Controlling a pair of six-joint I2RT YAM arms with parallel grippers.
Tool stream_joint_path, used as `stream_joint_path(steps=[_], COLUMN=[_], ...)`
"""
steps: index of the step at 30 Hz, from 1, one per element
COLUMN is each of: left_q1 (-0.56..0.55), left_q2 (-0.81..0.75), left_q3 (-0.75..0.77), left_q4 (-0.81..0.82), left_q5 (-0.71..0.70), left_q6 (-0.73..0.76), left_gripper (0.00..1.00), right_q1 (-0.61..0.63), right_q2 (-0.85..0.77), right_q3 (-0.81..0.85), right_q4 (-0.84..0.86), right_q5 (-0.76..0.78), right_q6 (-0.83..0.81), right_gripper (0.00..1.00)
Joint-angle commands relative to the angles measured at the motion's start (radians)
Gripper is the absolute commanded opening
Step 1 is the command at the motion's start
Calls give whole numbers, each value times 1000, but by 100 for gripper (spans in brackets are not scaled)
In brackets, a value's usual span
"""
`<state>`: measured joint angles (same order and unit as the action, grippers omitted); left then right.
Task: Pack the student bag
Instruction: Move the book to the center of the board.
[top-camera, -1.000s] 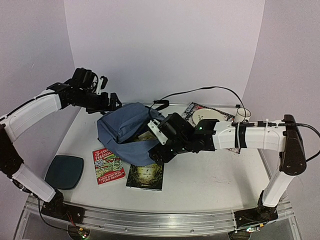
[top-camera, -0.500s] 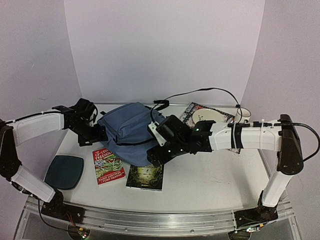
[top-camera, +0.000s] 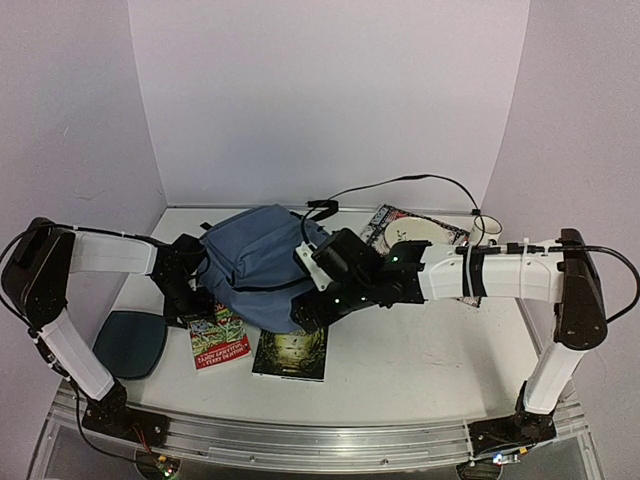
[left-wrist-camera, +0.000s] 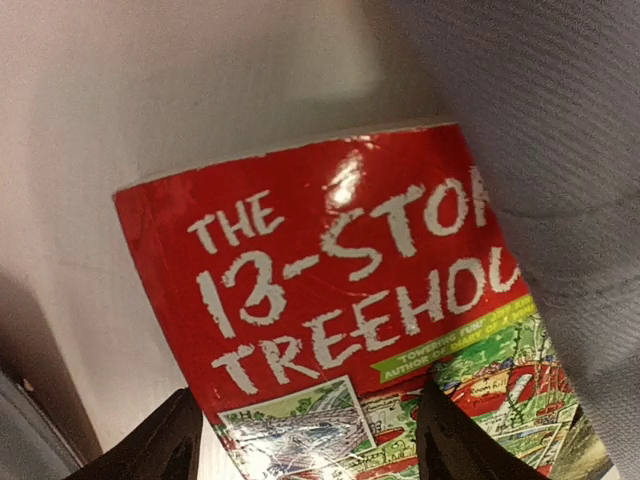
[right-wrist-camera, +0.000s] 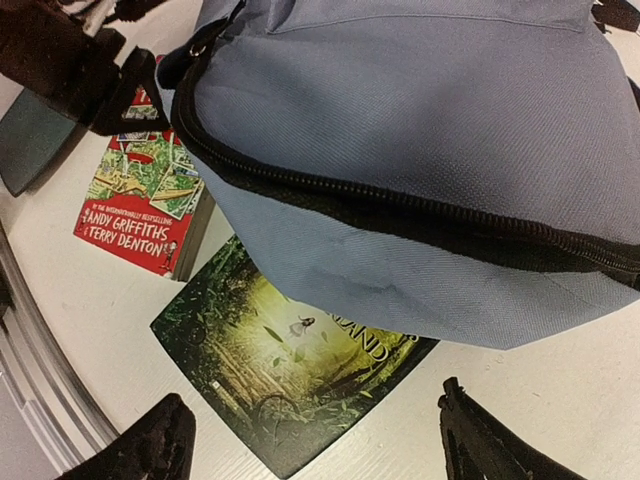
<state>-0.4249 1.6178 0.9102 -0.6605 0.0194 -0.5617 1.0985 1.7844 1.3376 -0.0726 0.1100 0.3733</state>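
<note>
The slate-blue student bag (top-camera: 262, 258) lies slumped at the table's middle, its black zipper (right-wrist-camera: 400, 212) along the near edge. My left gripper (top-camera: 196, 303) is open and low at the bag's left side, its jaws straddling the top of a red "13-Story Treehouse" book (left-wrist-camera: 330, 270), with bag fabric (left-wrist-camera: 560, 150) to the right. My right gripper (top-camera: 308, 314) is open and empty, hovering at the bag's front edge (right-wrist-camera: 430, 290) above a dark green book (right-wrist-camera: 270, 370) that is partly tucked under the bag.
The red book (top-camera: 218, 335) and green book (top-camera: 290, 352) lie side by side in front of the bag. A dark teal pad (top-camera: 128, 342) sits front left. A bowl (top-camera: 420, 230) on a magazine and a white mug (top-camera: 486, 230) stand back right. A black cable (top-camera: 400, 182) loops behind.
My left gripper has dropped from the raised back-left of the bag down to the red book. The bag is still slumped. My right gripper has shifted slightly left at the bag's front.
</note>
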Motion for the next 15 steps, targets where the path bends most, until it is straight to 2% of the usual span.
stream_joint_path(steps=[1, 7, 12, 15], left_q1=[-62, -200, -289, -378], left_q2=[36, 65, 0, -20], left_q3=[-40, -94, -196, -201], left_q4=[47, 56, 56, 55], left_q5=[31, 57, 83, 90], left_q6=[-43, -128, -207, -248], left_gripper=[73, 70, 67, 66], right_q1=[1, 11, 20, 22], right_q2=[7, 47, 71, 90], right_q3=[28, 52, 47, 37], right_q4=[32, 33, 33, 33], right_q5=[-68, -149, -179, -191], right_q6=[17, 34, 60, 90], right_gripper=[84, 82, 81, 80])
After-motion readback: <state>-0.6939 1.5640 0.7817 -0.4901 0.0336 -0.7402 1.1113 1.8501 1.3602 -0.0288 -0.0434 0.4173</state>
